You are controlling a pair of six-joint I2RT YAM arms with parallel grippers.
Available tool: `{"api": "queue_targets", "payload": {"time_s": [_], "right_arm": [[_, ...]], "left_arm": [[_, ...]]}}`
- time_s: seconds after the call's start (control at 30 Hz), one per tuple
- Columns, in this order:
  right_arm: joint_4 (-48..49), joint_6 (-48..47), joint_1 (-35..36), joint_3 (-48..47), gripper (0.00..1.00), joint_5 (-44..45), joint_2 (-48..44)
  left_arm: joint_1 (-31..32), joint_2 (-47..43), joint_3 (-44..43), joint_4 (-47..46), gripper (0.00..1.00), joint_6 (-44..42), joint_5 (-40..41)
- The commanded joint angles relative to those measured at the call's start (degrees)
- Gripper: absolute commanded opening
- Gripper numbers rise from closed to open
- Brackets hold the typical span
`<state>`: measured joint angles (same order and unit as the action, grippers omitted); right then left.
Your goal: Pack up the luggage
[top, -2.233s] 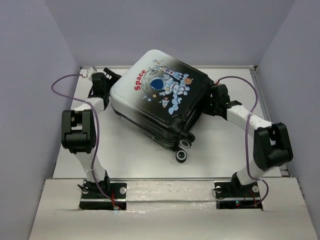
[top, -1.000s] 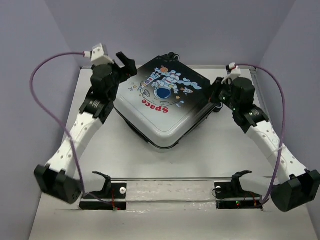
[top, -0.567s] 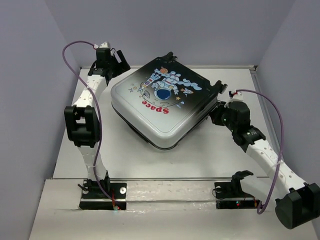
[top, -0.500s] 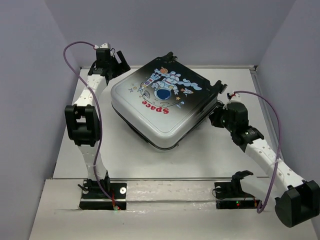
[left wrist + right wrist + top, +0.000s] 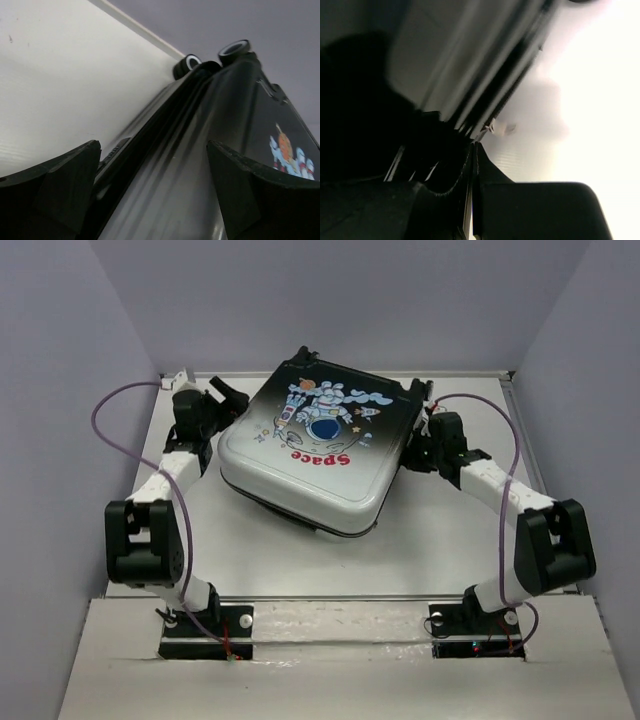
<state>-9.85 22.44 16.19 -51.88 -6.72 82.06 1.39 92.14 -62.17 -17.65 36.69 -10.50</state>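
We saw the luggage lying closed and flat on the bench, toward the far edge and roughly midway between the left and right sides, with its printed shell facing up. The astronaut picture and the red word "Space" read upside down from the near edge. Its pale end pointed toward the near edge and its dark end toward the far wall, where two black wheels showed in the left wrist view. The left gripper sat at the luggage's left side with its jaws spread wide. Its dark fingers stood on either side of the shell's ribbed side and seam without closing on it. The right gripper was at the luggage's right side, clenched with its fingertips pressed together right against the dark seam. A small light tab showed just beyond the tips, and we could not tell whether anything was pinched between them. A purple cable looped from each arm.
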Motion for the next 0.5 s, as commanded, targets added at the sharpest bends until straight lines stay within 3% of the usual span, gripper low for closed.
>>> {"api": "queue_targets", "payload": {"time_s": [0.0, 0.1, 0.17, 0.23, 0.37, 0.47], "right_arm": [[13.19, -0.82, 2.45, -14.18, 0.07, -14.1, 9.07], [11.35, 1.11, 2.45, -19.38, 0.07, -14.81, 11.54], [10.03, 1.99, 2.45, -20.19, 0.07, -11.48, 11.01], [6.17, 2.87, 2.45, -19.67, 0.17, -9.55, 8.83], [2.91, 3.67, 2.45, -12.4, 0.59, -4.36, 1.55], [2.81, 2.79, 2.45, -7.11, 0.66, -4.35, -2.59]], "left_arm": [[3.71, -9.94, 16.08, -3.7, 0.99, 2.95, -1.03], [3.62, -15.84, 18.23, -2.57, 0.99, 2.08, 2.15], [3.18, -16.99, 15.0, 0.93, 0.99, 0.59, 3.29], [2.39, -17.69, 8.25, 5.59, 0.99, -1.52, 4.52], [2.13, -19.71, -7.75, 16.47, 0.99, -6.87, 9.6], [2.21, -23.39, -15.6, 18.87, 0.99, -9.61, 12.35]]}}
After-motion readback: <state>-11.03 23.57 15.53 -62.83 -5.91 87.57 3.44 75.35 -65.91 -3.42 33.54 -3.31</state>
